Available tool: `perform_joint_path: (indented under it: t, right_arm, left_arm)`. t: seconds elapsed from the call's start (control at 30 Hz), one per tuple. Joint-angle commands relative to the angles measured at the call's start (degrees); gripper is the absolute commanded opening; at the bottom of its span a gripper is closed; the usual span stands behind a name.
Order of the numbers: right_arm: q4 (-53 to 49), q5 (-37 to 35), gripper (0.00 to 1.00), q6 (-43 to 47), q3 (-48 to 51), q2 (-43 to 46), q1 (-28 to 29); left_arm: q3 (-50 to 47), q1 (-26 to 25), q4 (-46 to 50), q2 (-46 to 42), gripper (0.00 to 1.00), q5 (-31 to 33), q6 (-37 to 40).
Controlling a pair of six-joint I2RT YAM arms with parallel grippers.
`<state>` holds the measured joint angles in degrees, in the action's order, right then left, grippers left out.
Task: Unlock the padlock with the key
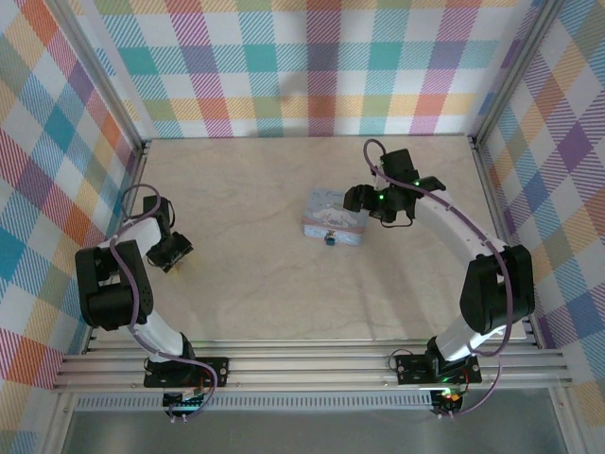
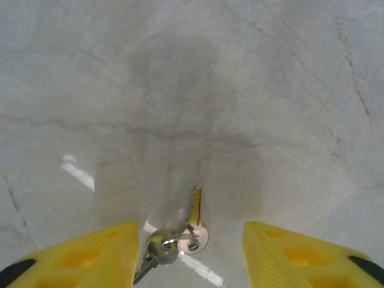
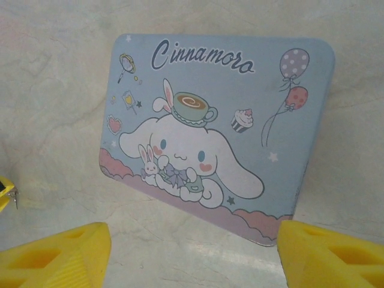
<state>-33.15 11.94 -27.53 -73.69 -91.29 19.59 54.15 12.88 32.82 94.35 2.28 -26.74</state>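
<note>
1. Key (image 2: 195,207) lies on the table (image 2: 240,90) between the parted fingers of your left gripper (image 2: 189,234), not gripped.
2. Padlock (image 1: 331,238) sits against the near side of the tin (image 3: 216,120).
3. Your right gripper (image 3: 195,240) hovers wide over the tin.

— Where did the tin (image 1: 333,218) lie?
— Mid-table, with the padlock (image 1: 331,239) at its near side.
— And the keys (image 2: 180,239)?
— Well left, on the table (image 1: 255,293), between the fingers of the left gripper (image 2: 189,240).

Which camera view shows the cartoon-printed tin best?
The right wrist view: the tin lies close, its printed lid whole and sharp. In the top external view the tin is small, mid-table, with the padlock at its near side.
</note>
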Motion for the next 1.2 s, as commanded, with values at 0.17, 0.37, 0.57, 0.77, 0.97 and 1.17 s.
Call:
perform_joint_path:
  t: [0.17,0.37,0.57,0.77,0.97,1.17]
  right_arm:
    - [0.48,1.09,0.73,-1.21,-3.83,-0.98,1.93]
    - [-0.67,1.07,0.73,-0.95,-1.75,1.46,2.07]
    - [0.85,1.70,0.72,-2.54,1.97,5.15,2.32]
    - [4.22,1.88,0.71,-4.84,5.78,7.96,4.66]
    - [4.75,1.08,0.71,-5.78,6.16,7.61,9.74]
    - [11.92,3.63,0.70,-9.17,11.98,9.17,13.65]
  left_arm:
    - [-1.28,0.60,-0.72,-1.17,0.28,-2.61,1.87]
    - [-5.12,0.51,-0.79,-6.60,0.11,-4.00,1.53]
    - [-5.90,-0.21,0.43,-13.02,0.04,-8.58,1.79]
    - [-5.55,-3.29,0.76,-20.33,0.01,-14.00,1.79]
    - [-7.45,-7.39,-1.21,-27.47,0.00,-19.68,1.34]
    - [-9.14,-13.54,-6.61,-31.30,0.00,-24.85,-3.01]
